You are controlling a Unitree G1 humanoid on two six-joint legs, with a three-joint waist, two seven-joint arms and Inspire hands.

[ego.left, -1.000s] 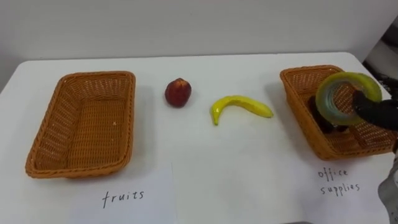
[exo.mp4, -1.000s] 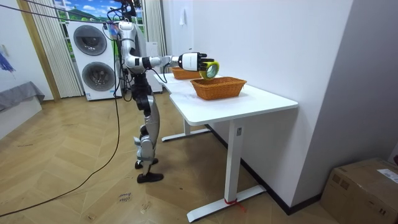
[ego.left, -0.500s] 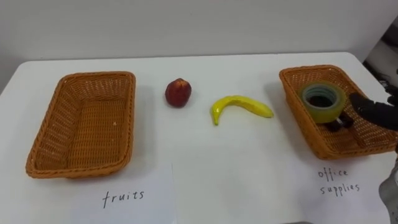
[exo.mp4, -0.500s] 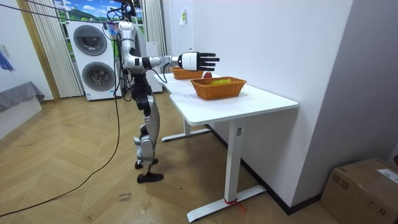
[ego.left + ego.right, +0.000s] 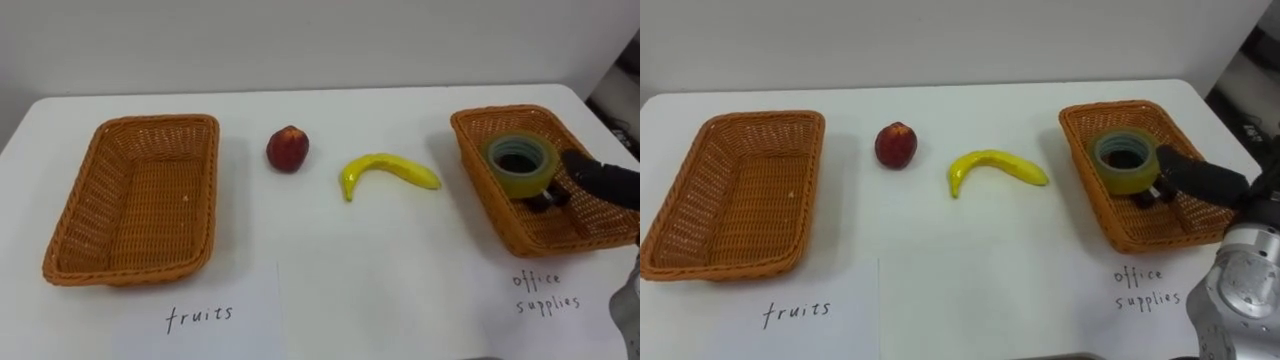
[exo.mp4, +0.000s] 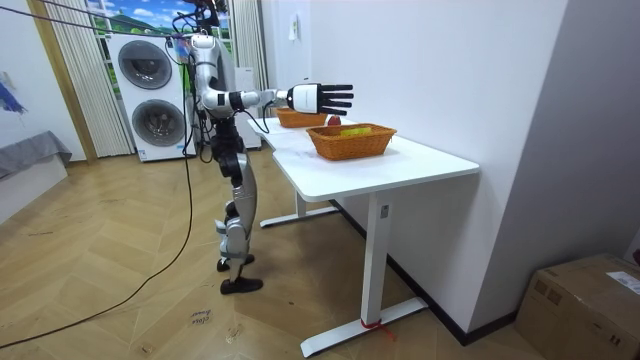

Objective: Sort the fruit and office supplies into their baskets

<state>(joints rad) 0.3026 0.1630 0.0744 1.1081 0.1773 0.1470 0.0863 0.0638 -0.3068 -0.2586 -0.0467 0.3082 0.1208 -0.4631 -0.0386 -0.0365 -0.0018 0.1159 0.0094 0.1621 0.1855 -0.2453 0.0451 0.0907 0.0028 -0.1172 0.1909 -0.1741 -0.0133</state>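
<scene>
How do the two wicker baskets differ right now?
The left basket holds nothing; the right basket holds a tape roll and a dark item by it. The left basket sits above a fruits label, the right basket above an office supplies label. The right robot hand hovers open over the right basket, none over the left basket. Both are brown rectangular wicker on the white table.

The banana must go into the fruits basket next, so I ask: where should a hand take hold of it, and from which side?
Probably its thick middle, from straight above. The banana lies flat on the table, free on all sides, arching away from the robot with tapered ends, so fingers can close across the far and near sides.
</scene>
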